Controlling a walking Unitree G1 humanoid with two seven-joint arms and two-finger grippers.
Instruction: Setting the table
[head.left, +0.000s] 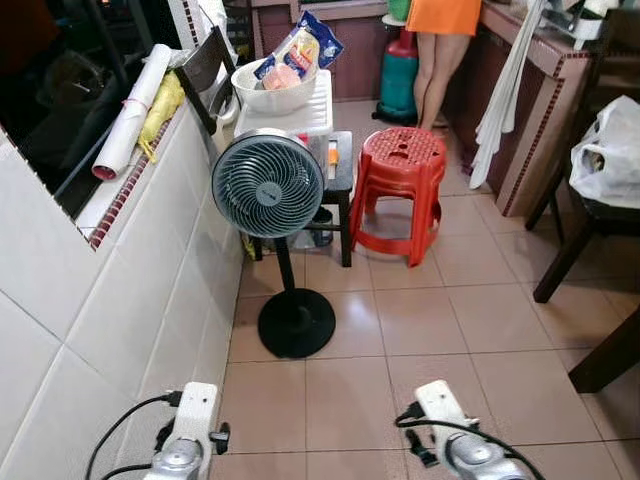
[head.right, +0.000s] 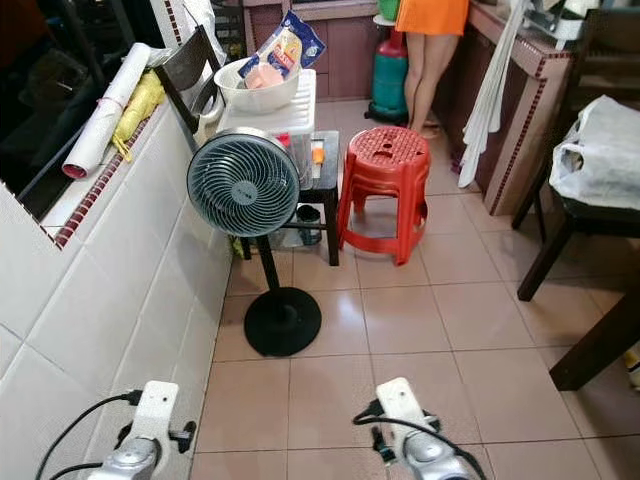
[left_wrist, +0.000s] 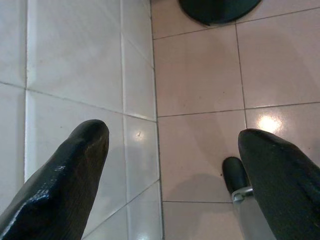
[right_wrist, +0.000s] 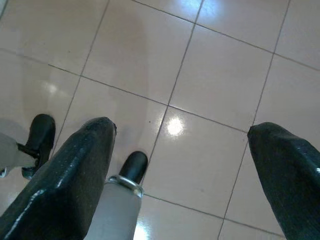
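Observation:
My two arms hang low at the bottom of the head views, the left arm (head.left: 190, 440) beside the tiled wall and the right arm (head.left: 452, 432) over the floor. The left gripper (left_wrist: 172, 135) is open above beige floor tiles at the foot of the white wall, with nothing between its fingers. Over bare tiles the right gripper (right_wrist: 181, 129) is open too and holds nothing. A white bowl (head.left: 272, 90) with snack packets rests on a white box on a small black stool ahead. At the right stands a dark wooden chair (head.left: 600, 225) with a white plastic bag (head.left: 610, 160) on it.
A standing fan (head.left: 268, 186) on a round black base (head.left: 296, 322) stands close ahead by the left wall. A red plastic stool (head.left: 400, 185) is beside it. A person's legs (head.left: 438, 70) and a green gas cylinder (head.left: 398, 80) are at the far end.

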